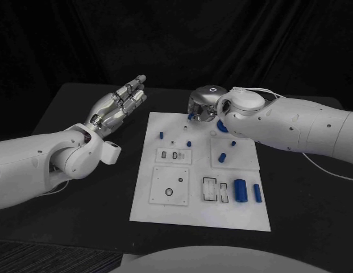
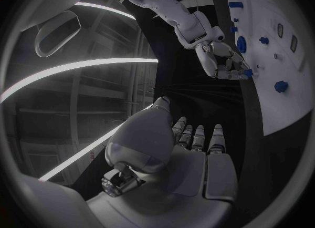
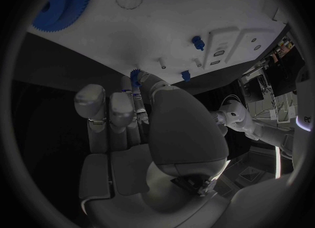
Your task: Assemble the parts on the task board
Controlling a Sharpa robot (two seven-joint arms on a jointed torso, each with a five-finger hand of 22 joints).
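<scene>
Dim scene, dark backdrop; task board (image 1: 199, 187) brightest; ceiling strip lights glare in left wrist view; fisheye edges bend.

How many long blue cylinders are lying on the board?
2. Side by side near the board's near right corner: a thicker cylinder and a slimmer cylinder to its right. The right hand, pinching a small blue part, covers the far edge; more may be hidden.
</scene>
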